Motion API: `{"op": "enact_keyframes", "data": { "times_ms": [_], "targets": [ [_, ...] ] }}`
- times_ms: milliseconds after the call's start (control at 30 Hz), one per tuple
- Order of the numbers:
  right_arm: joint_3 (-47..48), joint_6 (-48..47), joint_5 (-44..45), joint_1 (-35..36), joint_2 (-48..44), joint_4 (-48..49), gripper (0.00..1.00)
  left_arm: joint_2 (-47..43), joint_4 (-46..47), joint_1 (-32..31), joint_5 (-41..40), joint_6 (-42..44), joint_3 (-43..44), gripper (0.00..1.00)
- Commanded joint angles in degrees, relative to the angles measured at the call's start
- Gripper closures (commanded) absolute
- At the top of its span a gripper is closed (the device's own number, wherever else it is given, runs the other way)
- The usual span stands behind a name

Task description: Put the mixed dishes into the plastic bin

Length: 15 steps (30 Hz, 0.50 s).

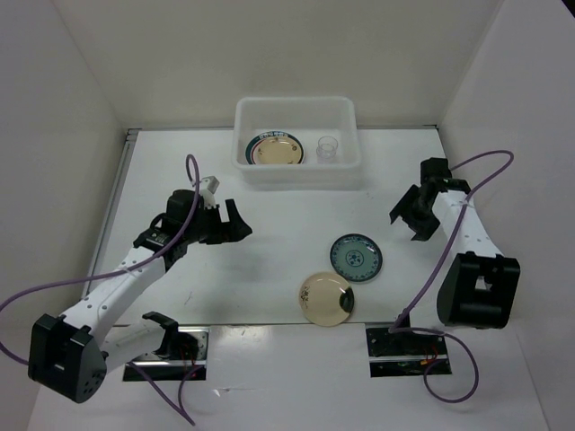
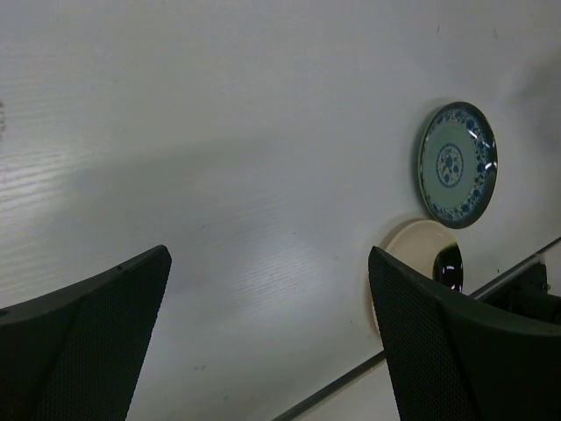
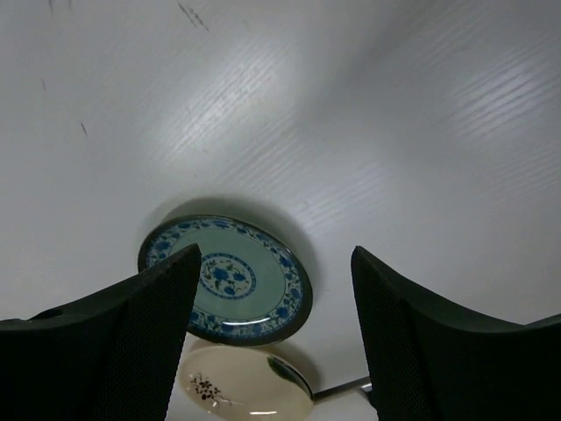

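Looked matt white, fine linear grain, few scuffs: table. Appeared translucent white plastic, smooth, soft sheen: plastic bin. Seemed clear glass: cup. Shone glossy, glazed, caught highlights: teal patterned plate, cream plate. Showed matt black, fine mesh-like texture: fingers of left gripper; same on right gripper.

- Worktop bare left of centre, up to the bin.
- Teal plate and cream plate, close together, obstruct centre-right.
- Inside bin: rimmed plate, glass cup.
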Motion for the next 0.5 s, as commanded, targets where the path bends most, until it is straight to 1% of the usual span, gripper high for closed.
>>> {"op": "enact_keyframes", "data": {
  "times_ms": [0, 133, 267, 367, 467],
  "targets": [
    [-3.62, -0.82, -7.01, 0.34, 2.41, 0.94, 0.26, 0.39, 3.87, -0.34, 3.28, -1.48, -0.25, 0.00],
    [-4.42, -2.49, -8.01, -0.18, 5.84, 1.47, 0.27, 0.39, 3.87, -0.34, 2.14, -2.10, -0.78, 0.00],
    [-4.42, -4.51, -10.99, -0.18, 10.31, 2.08, 0.30, 0.39, 3.34, -0.34, 1.53, -2.10, -0.78, 0.00],
    [-5.03, -5.21, -15.20, -0.18, 12.95, 3.41, 0.30, -0.14, 2.72, -0.34, 0.30, -2.10, -0.78, 0.00],
    [-5.56, -5.83, -16.35, -0.18, 14.80, 4.02, 0.32, -0.66, 2.20, -0.34, -0.24, -2.10, -0.78, 0.00]
  ]
}}
